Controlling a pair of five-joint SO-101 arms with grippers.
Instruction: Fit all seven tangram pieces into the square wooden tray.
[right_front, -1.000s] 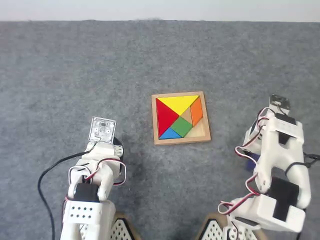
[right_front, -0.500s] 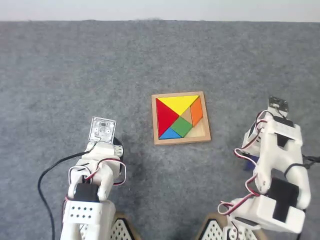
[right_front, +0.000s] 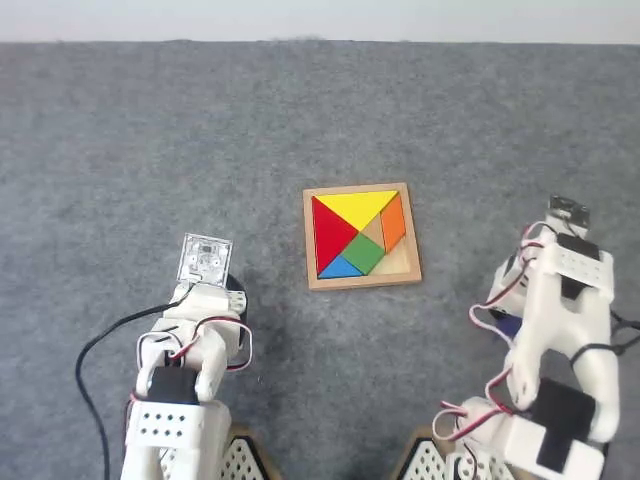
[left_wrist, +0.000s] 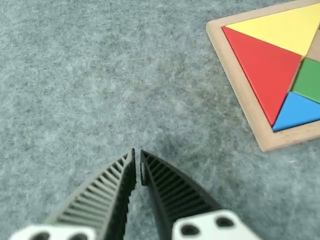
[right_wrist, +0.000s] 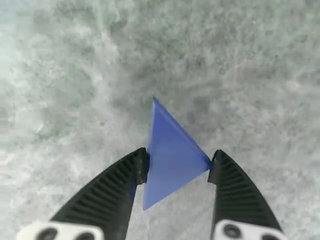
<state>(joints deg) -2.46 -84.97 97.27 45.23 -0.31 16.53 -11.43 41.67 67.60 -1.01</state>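
Note:
The square wooden tray lies mid-table and holds yellow, red, green, orange and light blue pieces. Its near right corner shows bare wood. In the left wrist view my left gripper is shut with nothing in it, low over the carpet to the left of the tray's edge. My right gripper is shut on a blue triangle, its fingers pressing two opposite edges. A sliver of that blue triangle peeks from under the right arm, right of the tray.
Grey carpet covers the whole table, with open room behind and to both sides of the tray. A black cable trails from the left arm toward the near edge. Both arm bases stand at the near edge.
The right arm has shifted slightly to the right and toward the near edge, with the blue sliver moving along under it. The left arm and the tray have not moved.

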